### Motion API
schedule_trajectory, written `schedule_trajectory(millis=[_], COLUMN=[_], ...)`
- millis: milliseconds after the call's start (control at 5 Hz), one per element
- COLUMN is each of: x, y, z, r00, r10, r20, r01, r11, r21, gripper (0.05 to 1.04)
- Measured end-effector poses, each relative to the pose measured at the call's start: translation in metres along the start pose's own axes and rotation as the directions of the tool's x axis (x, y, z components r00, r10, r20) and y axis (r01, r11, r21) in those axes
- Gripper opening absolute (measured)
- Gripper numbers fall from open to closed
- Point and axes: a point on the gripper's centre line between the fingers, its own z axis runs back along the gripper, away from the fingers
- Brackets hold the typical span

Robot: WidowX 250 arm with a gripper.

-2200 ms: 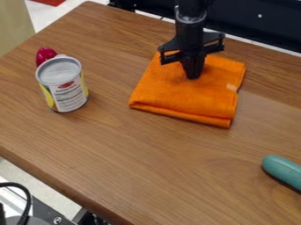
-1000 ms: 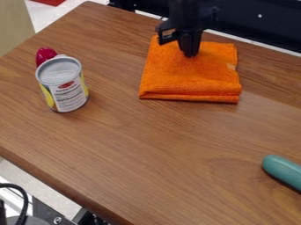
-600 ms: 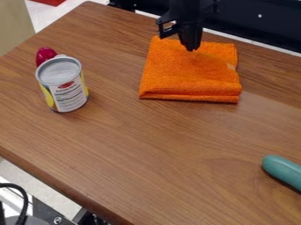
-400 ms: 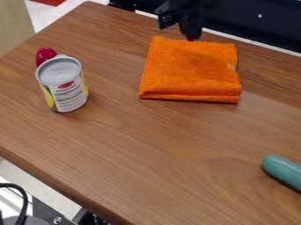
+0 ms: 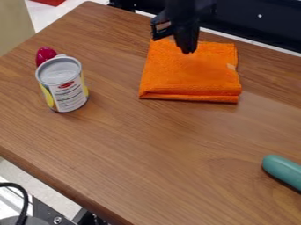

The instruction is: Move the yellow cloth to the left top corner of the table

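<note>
Since the cloth (image 5: 189, 77) looks light, soft and unslippery, pinching a folded edge should do; it lies near the table's (image 5: 117, 145) far edge, below the gripper (image 5: 187, 52), fingers together

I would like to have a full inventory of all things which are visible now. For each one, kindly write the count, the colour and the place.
Cloth: one, orange, folded on the table's far part
Can: one, white and yellow with a silver top, upright at left
Red object: one, partly hidden behind the can
Teal object: one, cut off at right edge
Table: one, brown, across the view
Panel: one, black, beyond the far edge
Beige object: one, upper left
Red item: one, top left
Cable: one, black, lower left
Arm: one, black, from the top edge
Gripper: one, black, at the cloth's far part
</note>
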Motion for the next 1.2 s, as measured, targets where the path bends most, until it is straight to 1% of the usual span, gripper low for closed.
schedule_trajectory(millis=[200, 400, 600, 800, 1000, 1200], x=[-0.029, -0.065, -0.090, -0.105, -0.117, -0.126], y=[0.011, 0.013, 0.019, 0.036, 0.049, 0.059], z=[0.000, 0.003, -0.001, 0.004, 0.003, 0.003], r00=[0.996, 0.975, 0.952, 0.937, 0.920, 0.915], r10=[-0.087, -0.220, -0.292, -0.325, -0.370, -0.383], r20=[-0.024, -0.040, -0.086, -0.127, -0.127, -0.130], r01=[0.088, 0.221, 0.295, 0.328, 0.374, 0.387], r11=[0.996, 0.975, 0.955, 0.945, 0.927, 0.922], r21=[0.009, 0.017, 0.016, 0.003, 0.011, 0.009], gripper=[0.053, 0.072, 0.207, 0.442, 0.737, 0.978])
